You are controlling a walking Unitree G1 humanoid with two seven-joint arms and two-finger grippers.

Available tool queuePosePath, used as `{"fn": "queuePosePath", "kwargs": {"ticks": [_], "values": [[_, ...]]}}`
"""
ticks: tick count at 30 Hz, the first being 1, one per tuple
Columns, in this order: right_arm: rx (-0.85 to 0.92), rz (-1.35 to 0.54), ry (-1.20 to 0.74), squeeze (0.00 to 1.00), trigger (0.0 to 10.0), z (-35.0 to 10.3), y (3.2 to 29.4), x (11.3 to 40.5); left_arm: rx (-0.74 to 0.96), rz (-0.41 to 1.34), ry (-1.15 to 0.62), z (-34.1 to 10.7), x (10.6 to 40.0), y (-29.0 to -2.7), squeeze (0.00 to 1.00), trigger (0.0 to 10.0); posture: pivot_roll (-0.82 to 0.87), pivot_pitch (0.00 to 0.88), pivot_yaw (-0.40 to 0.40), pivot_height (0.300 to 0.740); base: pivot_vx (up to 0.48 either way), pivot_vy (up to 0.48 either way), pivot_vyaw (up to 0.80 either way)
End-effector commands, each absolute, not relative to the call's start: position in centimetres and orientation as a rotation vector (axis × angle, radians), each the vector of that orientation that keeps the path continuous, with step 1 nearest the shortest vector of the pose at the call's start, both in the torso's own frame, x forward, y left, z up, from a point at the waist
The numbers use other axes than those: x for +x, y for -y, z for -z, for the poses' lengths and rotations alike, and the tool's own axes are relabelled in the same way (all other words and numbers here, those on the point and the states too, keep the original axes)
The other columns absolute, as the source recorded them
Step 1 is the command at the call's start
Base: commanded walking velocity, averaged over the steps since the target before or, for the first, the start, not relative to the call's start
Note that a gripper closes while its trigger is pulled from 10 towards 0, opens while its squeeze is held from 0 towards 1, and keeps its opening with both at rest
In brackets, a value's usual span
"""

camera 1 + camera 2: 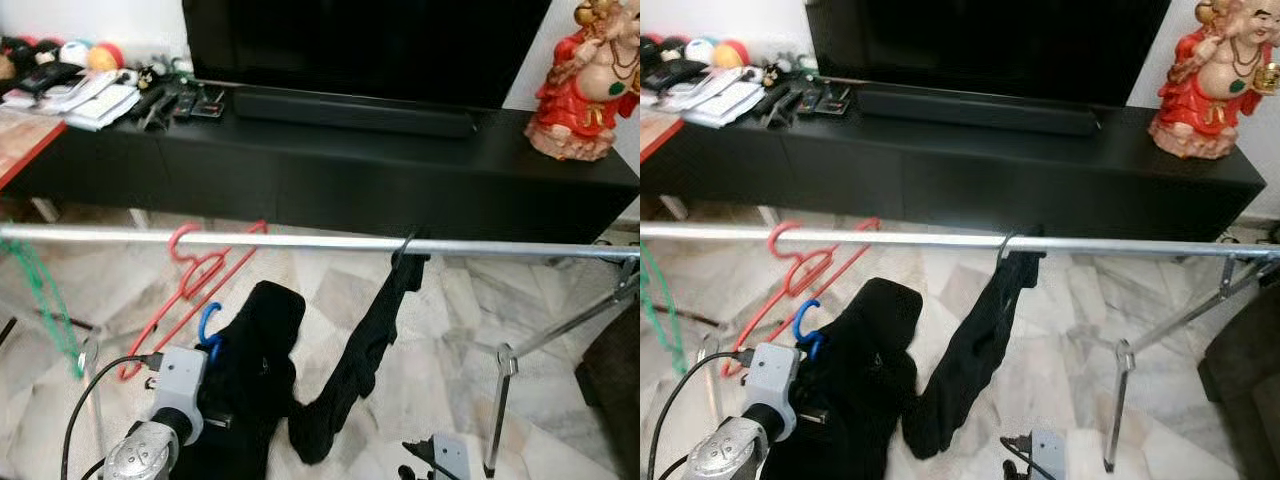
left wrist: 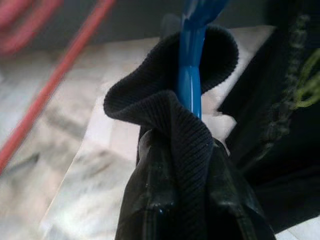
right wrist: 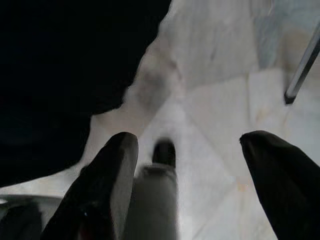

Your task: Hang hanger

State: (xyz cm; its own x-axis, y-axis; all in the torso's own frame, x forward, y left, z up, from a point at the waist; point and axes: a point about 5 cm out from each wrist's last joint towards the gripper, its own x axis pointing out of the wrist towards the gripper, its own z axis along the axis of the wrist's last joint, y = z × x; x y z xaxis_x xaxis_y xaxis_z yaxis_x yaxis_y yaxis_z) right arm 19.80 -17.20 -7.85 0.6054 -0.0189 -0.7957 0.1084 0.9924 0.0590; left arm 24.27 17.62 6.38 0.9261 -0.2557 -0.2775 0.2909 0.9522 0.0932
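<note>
A blue hanger (image 1: 208, 330) with a black garment (image 1: 255, 360) draped on it sits low, below the silver rail (image 1: 300, 241). My left gripper (image 2: 187, 212) is shut on the garment's ribbed collar and the hanger's blue neck (image 2: 190, 75). In the head view its fingers are hidden by the cloth. Further right, another black garment (image 1: 370, 350) hangs from the rail by a dark hook (image 1: 405, 243). Near the floor my right gripper (image 3: 190, 150) is open and holds nothing, with its wrist (image 1: 445, 460) at the bottom edge.
Red hangers (image 1: 195, 275) hook over the rail at left, and a green hanger (image 1: 45, 295) hangs further left. Rack legs (image 1: 505, 400) stand on the marble floor at right. Behind are a black TV cabinet (image 1: 350, 170), a soundbar (image 1: 350, 110) and a red statue (image 1: 585, 80).
</note>
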Motion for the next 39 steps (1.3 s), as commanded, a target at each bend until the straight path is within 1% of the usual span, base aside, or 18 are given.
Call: {"fn": "queuePosePath", "kwargs": {"ticks": [1, 7, 11, 13, 16, 19, 23, 27, 28, 30, 36, 39], "values": [[0.098, 0.096, -0.954, 0.0, 10.0, 8.4, 18.3, 18.4, 0.15, 0.335, -0.257, -6.2, 23.7, -16.5, 0.0, 10.0, 0.06, 0.121, -0.069, 0.74, 0.0, 0.0, 0.0], [0.095, 0.115, -0.971, 0.0, 10.0, 8.8, 19.9, 17.0, 0.147, 0.318, -0.241, -6.4, 23.8, -16.6, 0.0, 10.0, 0.06, 0.13, -0.073, 0.74, 0.0, -0.416, 0.0], [0.094, 0.117, -0.98, 0.0, 10.0, 9.0, 20.1, 16.6, 0.151, 0.321, -0.243, -6.4, 23.8, -16.7, 0.0, 10.0, 0.06, 0.134, -0.072, 0.74, 0.0, -0.442, 0.0], [0.095, 0.114, -0.986, 0.0, 10.0, 9.1, 19.8, 16.5, 0.169, 0.342, -0.251, -6.4, 23.7, -16.6, 0.0, 10.0, 0.07, 0.136, -0.073, 0.74, 0.0, -0.431, 0.0], [0.099, 0.106, -0.989, 0.0, 10.0, 9.2, 19.0, 16.5, 0.178, 0.34, -0.253, -6.3, 23.8, -16.6, 0.0, 10.0, 0.06, 0.137, -0.072, 0.74, 0.0, 0.0, 0.0], [0.105, 0.094, -0.987, 0.0, 10.0, 9.2, 17.9, 16.9, 0.196, 0.289, -0.216, -6.8, 24.4, -17.1, 0.0, 10.0, 0.06, 0.143, -0.07, 0.74, 0.0, 0.0, 0.0], [0.109, 0.086, -0.988, 0.0, 10.0, 9.2, 16.9, 17.0, 0.173, 0.217, -0.178, -7.6, 25.4, -17.7, 0.0, 10.0, 0.06, 0.143, -0.07, 0.74, 0.0, 0.0, 0.0], [0.111, 0.078, -0.989, 0.0, 10.0, 9.2, 16.2, 17.1, 0.163, 0.236, -0.167, -8.0, 25.8, -17.8, 0.0, 10.0, 0.06, 0.145, -0.07, 0.74, 0.0, 0.0, 0.0], [0.113, 0.071, -0.988, 0.0, 10.0, 9.2, 15.5, 17.2, 0.175, 0.263, -0.164, -8.2, 26.2, -17.8, 0.0, 10.0, 0.06, 0.147, -0.071, 0.74, 0.0, 0.0, 0.0], [0.115, 0.067, -0.987, 0.0, 10.0, 9.2, 15.0, 17.3, 0.19, 0.286, -0.161, -8.5, 26.7, -18.1, 0.0, 10.0, 0.06, 0.148, -0.072, 0.74, 0.0, 0.0, 0.0], [0.114, 0.068, -0.973, 0.0, 10.0, 8.9, 14.9, 18.0, 0.218, 0.36, -0.149, -9.6, 28.3, -18.3, 0.0, 10.0, 0.05, 0.148, -0.069, 0.74, 0.0, 0.0, 0.0], [0.109, 0.077, -0.96, 0.0, 10.0, 8.6, 15.8, 18.5, 0.239, 0.41, -0.143, -10.0, 29.0, -18.0, 0.0, 10.0, 0.05, 0.148, -0.07, 0.74, 0.0, 0.0, 0.0]]}}
